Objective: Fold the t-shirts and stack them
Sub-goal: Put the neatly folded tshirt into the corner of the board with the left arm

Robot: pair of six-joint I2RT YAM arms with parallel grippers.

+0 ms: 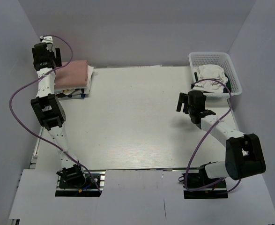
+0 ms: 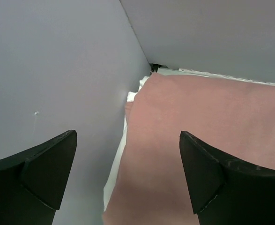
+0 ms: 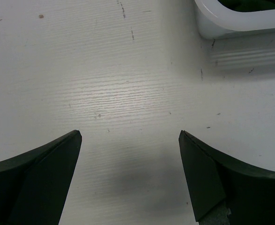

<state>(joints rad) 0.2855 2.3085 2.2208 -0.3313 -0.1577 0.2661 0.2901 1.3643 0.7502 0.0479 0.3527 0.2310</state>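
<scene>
Leftmost, my left claw (image 2: 128, 135) is hanging spread wide above the folded pink t-shirt (image 1: 73, 74), which is lying on folded white cloth (image 1: 90, 73) at the far left corner of the counter (image 1: 128, 117). My right claw (image 3: 130, 133) is hovering wide too, gripping nothing, over the counter just beside the mesh basket (image 1: 234, 79), where a white t-shirt (image 1: 211, 75) is sitting bunched.

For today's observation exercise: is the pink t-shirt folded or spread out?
Folded. The pink t-shirt lies as a compact rectangle on white cloth, far left on the table.
</scene>
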